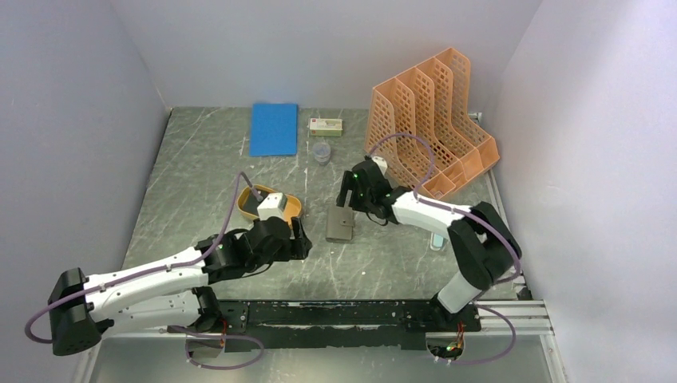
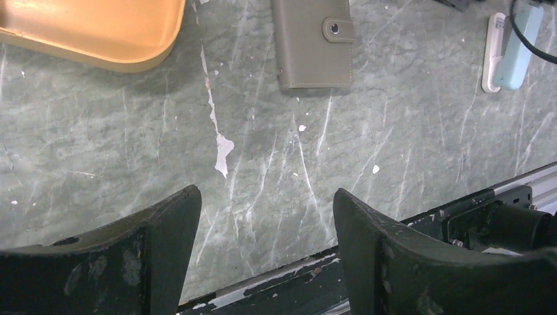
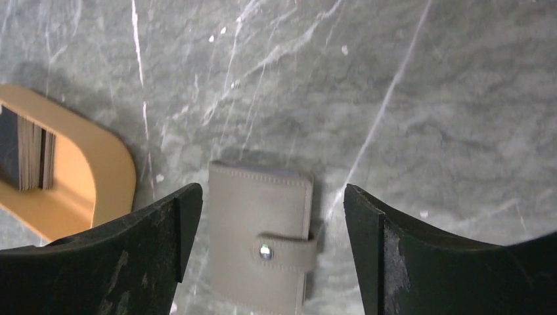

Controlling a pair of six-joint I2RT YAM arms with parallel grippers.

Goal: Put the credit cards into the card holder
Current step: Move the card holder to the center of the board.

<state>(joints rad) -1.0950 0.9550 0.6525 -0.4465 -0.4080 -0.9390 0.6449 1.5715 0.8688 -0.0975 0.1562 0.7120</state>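
The card holder (image 1: pixel 339 224), a grey-brown sleeve with its snap strap (image 3: pixel 284 252) fastened, lies flat on the grey marbled table (image 1: pixel 199 183) near the middle, closed. The right gripper (image 1: pixel 346 199) hangs over its far end. Its claw is released, and in the right wrist view the holder shows between the two spread fingers (image 3: pixel 148 249), with nothing grasped. I cannot tell whether the fingertips touch the table. The credit cards (image 3: pixel 29 154) sit in the orange oval tray (image 1: pixel 292 209), just left of the holder. There they are a dark stack seen edge-on. The left gripper (image 1: pixel 301 241) is at the near side of the tray, left of the holder, and its claw is likewise released and empty over bare table. In the left wrist view the holder lies beyond the fingertips and apart from them. A pale blue and white item (image 2: pixel 511 47) lies on the table to the right, near the right arm. Along the back stand a blue notebook (image 1: pixel 273 128), a small box (image 1: pixel 326 125), a small clear cup (image 1: pixel 321 152) and an orange perforated file rack (image 1: pixel 431 120).
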